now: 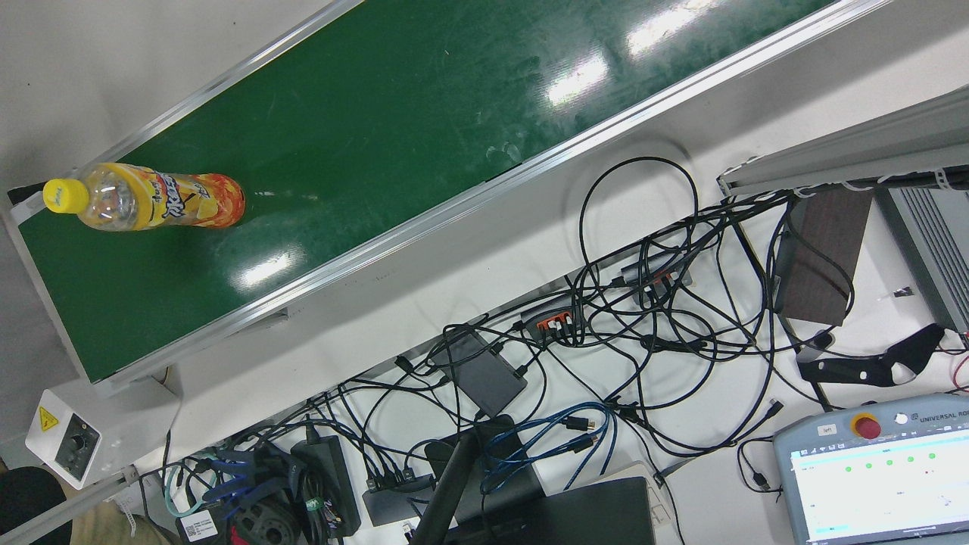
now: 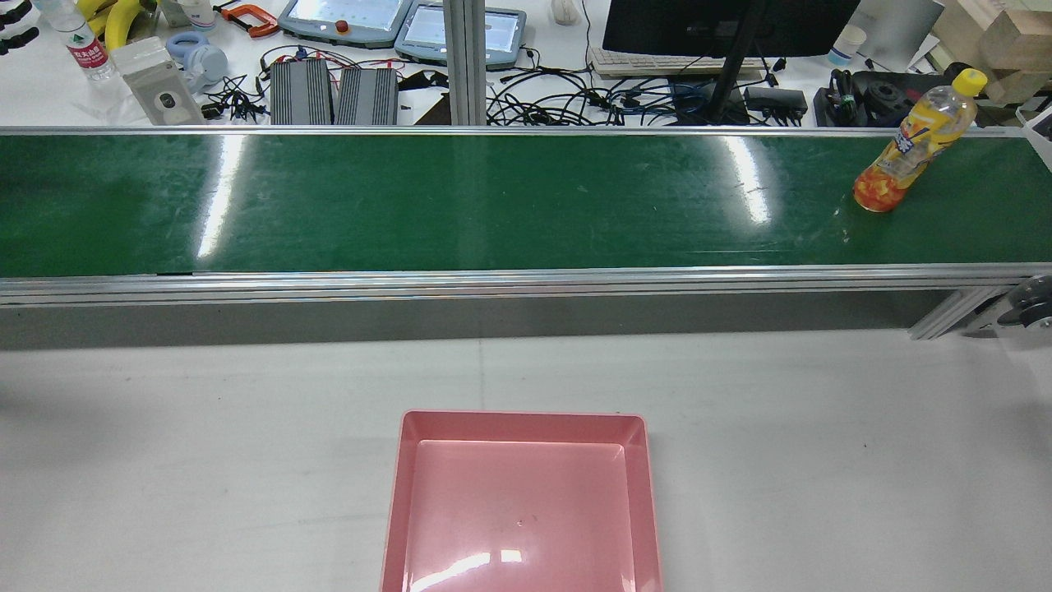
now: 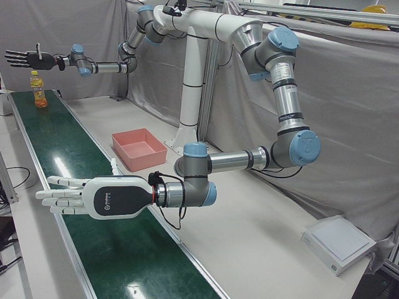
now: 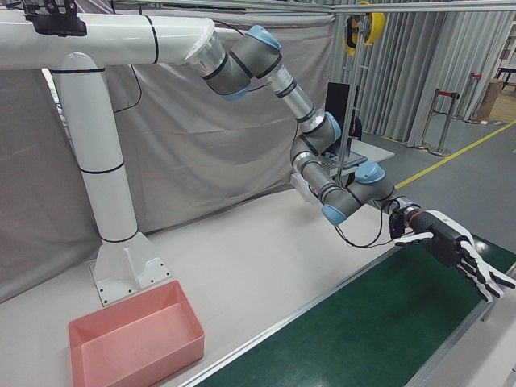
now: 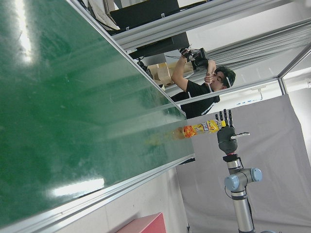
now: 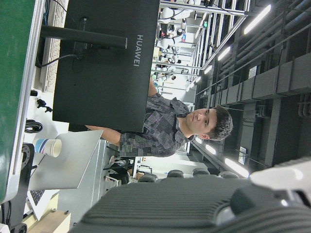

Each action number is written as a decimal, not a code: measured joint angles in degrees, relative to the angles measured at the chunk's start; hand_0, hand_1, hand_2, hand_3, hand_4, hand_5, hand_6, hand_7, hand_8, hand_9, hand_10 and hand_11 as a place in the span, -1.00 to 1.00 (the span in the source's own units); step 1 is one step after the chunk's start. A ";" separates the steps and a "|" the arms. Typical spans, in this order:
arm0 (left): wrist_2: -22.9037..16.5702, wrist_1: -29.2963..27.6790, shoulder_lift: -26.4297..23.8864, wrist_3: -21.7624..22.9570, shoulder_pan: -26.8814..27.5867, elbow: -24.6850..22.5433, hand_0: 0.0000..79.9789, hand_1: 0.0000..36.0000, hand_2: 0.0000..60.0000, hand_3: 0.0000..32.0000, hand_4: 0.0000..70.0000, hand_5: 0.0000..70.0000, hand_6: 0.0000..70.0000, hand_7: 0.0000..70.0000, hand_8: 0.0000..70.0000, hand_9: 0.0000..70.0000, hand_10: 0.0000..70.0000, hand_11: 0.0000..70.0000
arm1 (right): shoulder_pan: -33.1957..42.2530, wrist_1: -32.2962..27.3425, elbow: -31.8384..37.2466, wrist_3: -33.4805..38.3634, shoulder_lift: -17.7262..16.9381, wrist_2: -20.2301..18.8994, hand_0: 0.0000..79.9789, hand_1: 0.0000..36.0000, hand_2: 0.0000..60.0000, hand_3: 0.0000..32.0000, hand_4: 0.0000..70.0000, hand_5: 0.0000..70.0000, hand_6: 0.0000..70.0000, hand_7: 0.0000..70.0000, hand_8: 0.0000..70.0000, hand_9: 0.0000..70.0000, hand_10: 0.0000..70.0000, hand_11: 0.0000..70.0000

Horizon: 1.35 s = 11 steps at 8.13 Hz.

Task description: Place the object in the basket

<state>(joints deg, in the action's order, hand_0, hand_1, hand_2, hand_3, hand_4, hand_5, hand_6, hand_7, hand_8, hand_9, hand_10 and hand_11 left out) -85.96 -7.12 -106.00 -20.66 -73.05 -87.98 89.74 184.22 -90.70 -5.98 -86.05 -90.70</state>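
An orange drink bottle (image 2: 908, 152) with a yellow cap stands upright at the right end of the green belt (image 2: 493, 205). It also shows in the front view (image 1: 151, 198), the left-front view (image 3: 39, 89) and the left hand view (image 5: 201, 129). The pink basket (image 2: 394, 493) sits empty on the white table in front of the belt. My right hand (image 3: 25, 59) is open, fingers spread, in the air above the bottle's end of the belt, apart from it. My left hand (image 3: 87, 196) is open and empty over the belt's other end, also seen in the right-front view (image 4: 455, 254).
Beyond the belt a desk holds a tangle of cables (image 1: 643, 303), a monitor (image 2: 723, 25), teach pendants (image 2: 345, 12) and boxes. A person (image 6: 194, 126) stands behind the monitor. The white pedestal (image 4: 113, 210) stands behind the basket. Aluminium rails (image 2: 493, 279) edge the belt.
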 measured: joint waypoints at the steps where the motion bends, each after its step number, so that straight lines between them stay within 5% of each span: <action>1: 0.00 0.00 0.00 0.00 0.01 0.00 0.29 -0.21 -1.00 -1.00 -0.48 -0.68 -1.00 -1.00 -0.87 -0.75 -0.81 -0.67 | 0.00 0.00 0.00 0.00 0.00 0.00 -1.00 -1.00 -1.00 -1.00 -1.00 -1.00 -1.00 -1.00 -1.00 -1.00 -1.00 -1.00; 11: -0.03 0.40 -0.08 0.00 0.01 -0.63 0.29 -0.20 -1.00 -1.00 -0.49 -0.65 -1.00 -1.00 -0.86 -0.74 -0.80 -0.66 | 0.00 0.00 0.01 0.02 0.00 0.00 -1.00 -1.00 -1.00 -1.00 -1.00 -1.00 -1.00 -1.00 -1.00 -1.00 -1.00 -1.00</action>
<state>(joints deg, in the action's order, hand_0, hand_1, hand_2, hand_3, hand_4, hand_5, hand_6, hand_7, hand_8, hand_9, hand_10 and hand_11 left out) -85.99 -6.72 -106.08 -20.65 -73.03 -88.61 89.74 184.22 -90.69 -5.96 -86.05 -90.70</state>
